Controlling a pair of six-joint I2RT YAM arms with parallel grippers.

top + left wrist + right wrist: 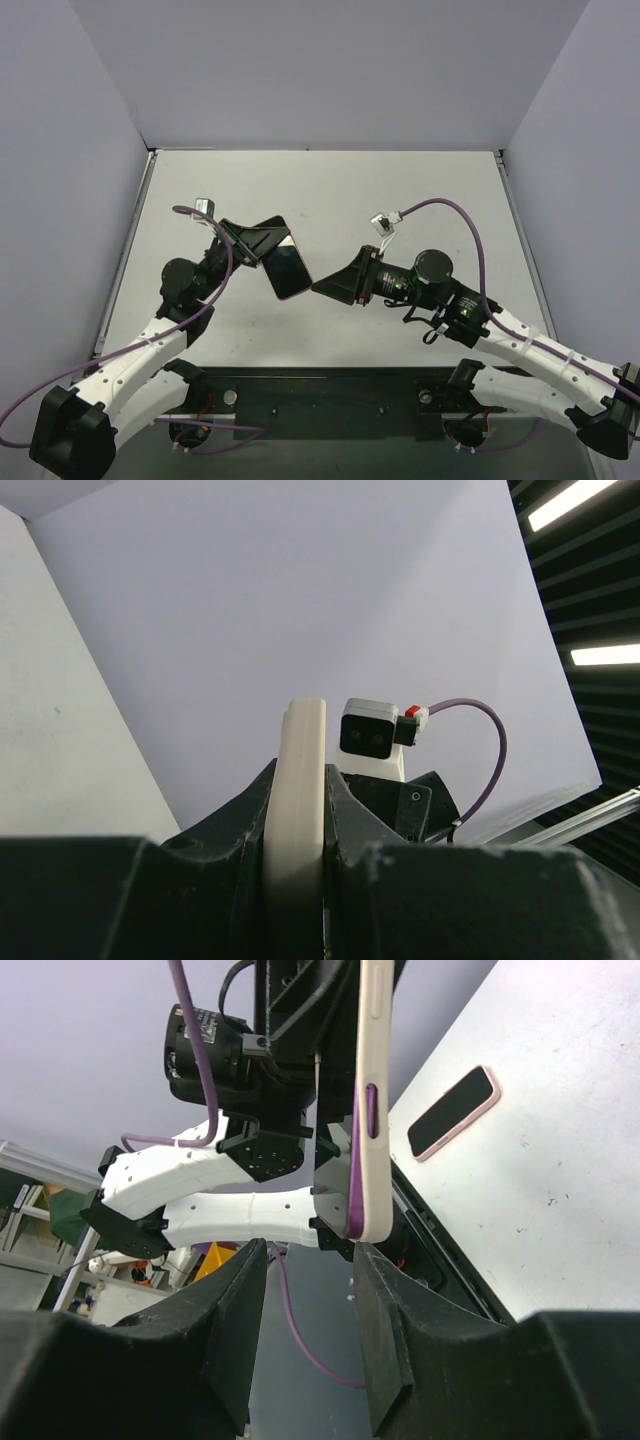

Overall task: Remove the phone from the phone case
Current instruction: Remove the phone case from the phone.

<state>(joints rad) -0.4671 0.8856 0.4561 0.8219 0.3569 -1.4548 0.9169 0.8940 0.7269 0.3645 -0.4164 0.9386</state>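
above the table, the left gripper is clamped on the cream phone case, which it holds edge-on, clear of the surface. a purple strip along one long side of the case looks like the phone seated in it. the right gripper is partly open, its fingers flanking the case's lower corner; whether they touch it cannot be told. a dark, pink-rimmed slab lies flat on the table.

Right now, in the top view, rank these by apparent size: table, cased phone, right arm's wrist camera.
1. table
2. cased phone
3. right arm's wrist camera
Held up nearer the lens, the phone ranks second regardless.
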